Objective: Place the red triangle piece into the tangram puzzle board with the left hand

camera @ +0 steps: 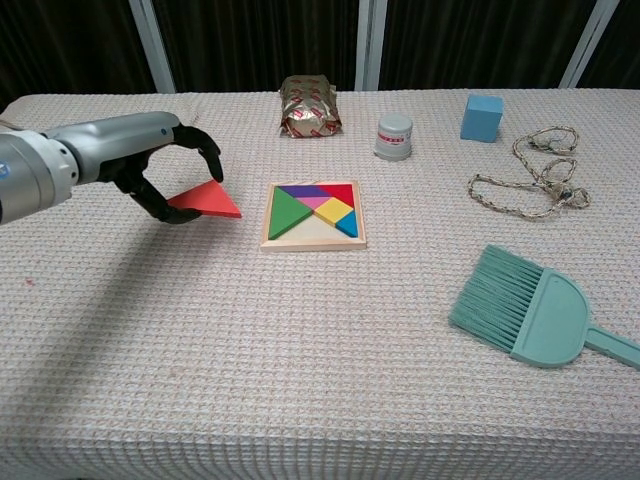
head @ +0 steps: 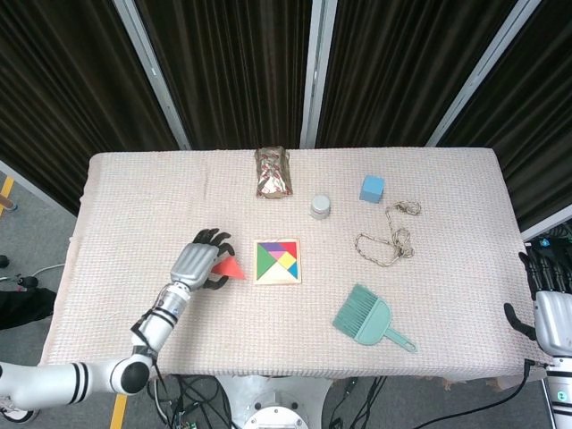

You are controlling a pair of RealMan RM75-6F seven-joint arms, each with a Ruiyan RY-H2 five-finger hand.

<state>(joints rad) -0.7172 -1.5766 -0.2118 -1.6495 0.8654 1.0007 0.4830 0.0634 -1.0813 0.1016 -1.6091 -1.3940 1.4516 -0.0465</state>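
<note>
My left hand (head: 202, 261) (camera: 170, 172) holds the red triangle piece (head: 231, 268) (camera: 207, 200) lifted off the cloth, just left of the tangram puzzle board (head: 277, 261) (camera: 313, 214). The triangle's tip points toward the board and stops short of its left edge. The wooden board holds several coloured pieces, with a bare cream patch along its near side. My right hand (head: 544, 284) hangs at the far right, off the table's edge, nothing in it; it is open.
A teal brush lies near right. A rope (camera: 530, 182), a blue cube (camera: 481, 117), a grey cup (camera: 394, 137) and a foil packet (camera: 309, 106) sit along the far side of the cloth-covered table (camera: 200, 360).
</note>
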